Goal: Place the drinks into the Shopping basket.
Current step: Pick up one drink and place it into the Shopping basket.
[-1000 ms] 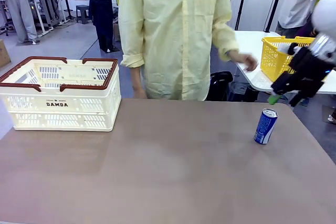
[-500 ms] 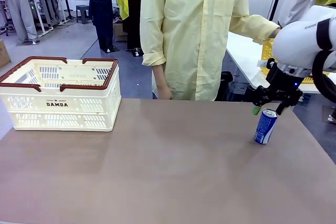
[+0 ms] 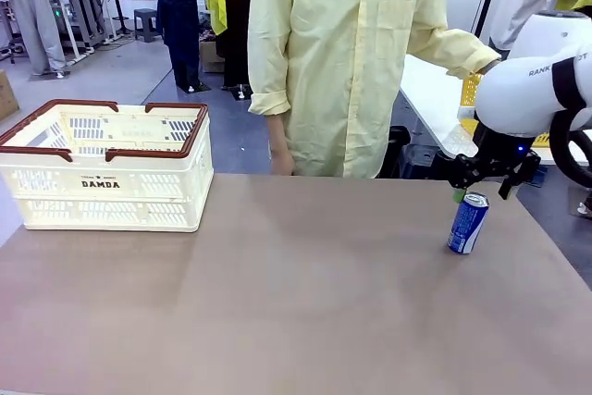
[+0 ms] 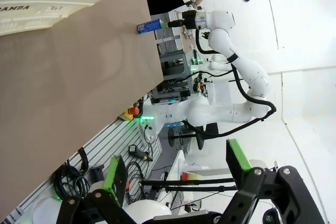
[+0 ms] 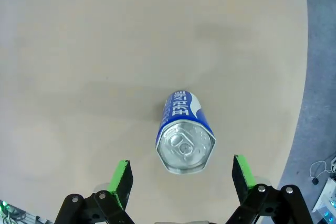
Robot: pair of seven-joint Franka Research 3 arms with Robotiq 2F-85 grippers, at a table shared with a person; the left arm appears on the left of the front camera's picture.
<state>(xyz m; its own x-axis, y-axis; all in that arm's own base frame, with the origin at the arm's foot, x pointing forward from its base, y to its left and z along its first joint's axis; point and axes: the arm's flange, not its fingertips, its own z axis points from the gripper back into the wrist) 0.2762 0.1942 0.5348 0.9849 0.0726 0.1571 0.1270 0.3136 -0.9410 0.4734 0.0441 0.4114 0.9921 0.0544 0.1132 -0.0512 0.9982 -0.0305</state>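
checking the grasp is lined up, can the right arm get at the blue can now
Probably yes: the right arm hangs just above the upright blue can, jaws open to either side of its silver top, with bare table all around it.

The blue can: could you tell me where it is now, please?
In the front view the blue can stands upright near the right edge of the table, just under the right gripper.
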